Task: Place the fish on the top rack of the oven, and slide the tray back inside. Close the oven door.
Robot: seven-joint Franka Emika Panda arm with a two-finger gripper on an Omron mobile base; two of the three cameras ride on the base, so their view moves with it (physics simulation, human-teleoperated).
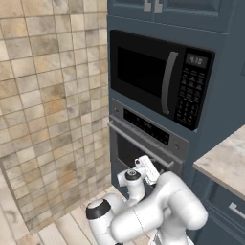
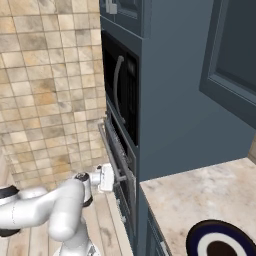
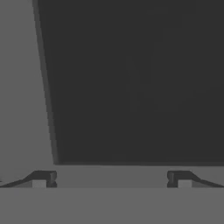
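The oven (image 1: 143,125) sits under a black microwave, in dark blue cabinetry. Its oven door (image 1: 125,152) stands upright against the front, with its silver bar handle (image 1: 139,144) across the top. My gripper (image 1: 147,168) is right in front of the door, just below the handle, and it is open with nothing in it. In the hand view the door's dark glass window (image 3: 140,78) and grey frame (image 3: 22,87) are very close, and my gripper (image 3: 111,179) has its tips wide apart. From the right, my gripper (image 2: 112,178) points at the oven door (image 2: 116,150). The fish and the top rack are hidden.
The microwave (image 1: 158,76) hangs directly above the oven. A marble counter (image 2: 200,200) runs to the right, with a dark blue white-ringed plate (image 2: 220,242) at its near corner. A tiled wall (image 1: 48,95) closes the left side. A wooden floor lies below.
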